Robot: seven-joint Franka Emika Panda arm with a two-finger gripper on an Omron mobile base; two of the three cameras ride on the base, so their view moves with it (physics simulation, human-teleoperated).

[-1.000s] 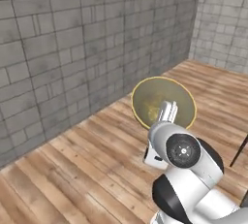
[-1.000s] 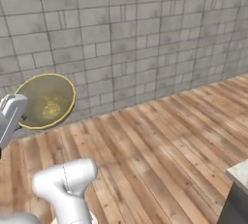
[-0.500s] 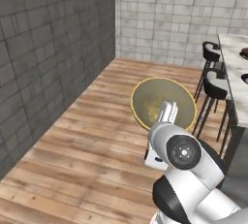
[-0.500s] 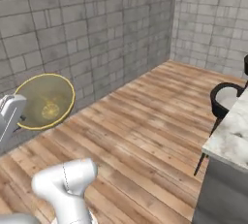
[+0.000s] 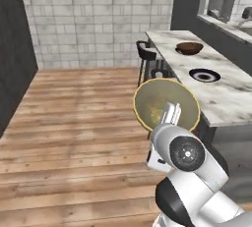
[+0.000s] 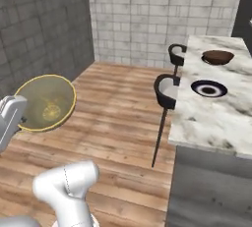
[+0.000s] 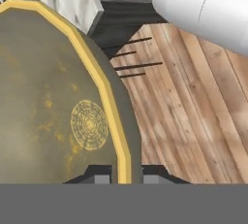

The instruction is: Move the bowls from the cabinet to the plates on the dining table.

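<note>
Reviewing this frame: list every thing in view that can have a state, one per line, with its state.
Tan bowl: held on edge by its rim, tipped toward the base cameras, off the table.
Gripper: shut on the tan bowl's rim.
Brown bowl: upright on the dining table.
Plate: flat on the table, nothing on it.
Stools: standing at the table's edge.

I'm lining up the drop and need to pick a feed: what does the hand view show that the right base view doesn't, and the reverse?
Hand view's extra: the grip itself, with the gripper shut on the tan bowl's yellow rim. Right base view's extra: the table top, with a bare plate and the brown bowl beyond it. Both: the tan bowl, held on edge, and the wood floor.
</note>
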